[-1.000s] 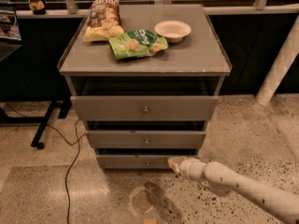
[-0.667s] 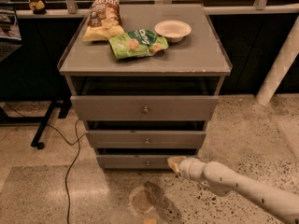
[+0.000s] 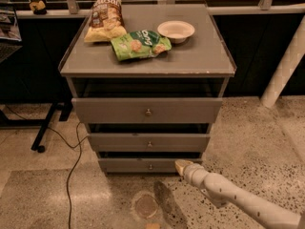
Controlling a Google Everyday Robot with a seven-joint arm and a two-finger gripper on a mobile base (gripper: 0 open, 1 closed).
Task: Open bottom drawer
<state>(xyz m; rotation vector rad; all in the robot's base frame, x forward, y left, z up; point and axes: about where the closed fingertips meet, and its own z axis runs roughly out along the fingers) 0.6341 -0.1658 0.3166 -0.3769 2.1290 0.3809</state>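
The bottom drawer (image 3: 128, 165) is the slimmest grey front at the foot of the grey cabinet (image 3: 217, 61), with a small round metal knob (image 3: 150, 166). It stands a little out from the cabinet, with a dark gap above its front. My gripper (image 3: 180, 166) is at the end of the white arm (image 3: 228, 194) that comes in from the lower right. It is low, just in front of the drawer's right half, to the right of the knob.
Above are the mid-sized drawer (image 3: 148, 142) and the tallest drawer (image 3: 147, 110). On the top lie a yellow chip bag (image 3: 105, 20), a green chip bag (image 3: 139, 44) and a white bowl (image 3: 176, 30). A black cable (image 3: 71, 171) runs over the speckled floor at left; a white post (image 3: 286, 68) stands right.
My gripper has stayed close to the same spot by the bottom drawer's right half. The drawers have not visibly moved.
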